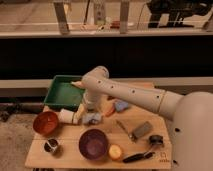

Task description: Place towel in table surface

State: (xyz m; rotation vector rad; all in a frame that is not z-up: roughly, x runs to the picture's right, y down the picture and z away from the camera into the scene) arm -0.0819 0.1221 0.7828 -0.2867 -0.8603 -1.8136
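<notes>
The gripper (89,114) points down over the middle of the table (145,120), just right of the green tray (62,92); its tip hangs well above the level of the bluish towel (92,118), which lies bunched on the tabletop; how wide it is spread cannot be told. A purple bowl (93,144) sits nearer; an orange bowl (46,123) lies to the left.

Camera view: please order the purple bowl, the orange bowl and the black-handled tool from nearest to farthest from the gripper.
The gripper is raised over the table's middle, higher than the towel.
1. Purple bowl, just in front of it.
2. Orange bowl, to the image left.
3. Black-handled tool, at the front, image right.
</notes>
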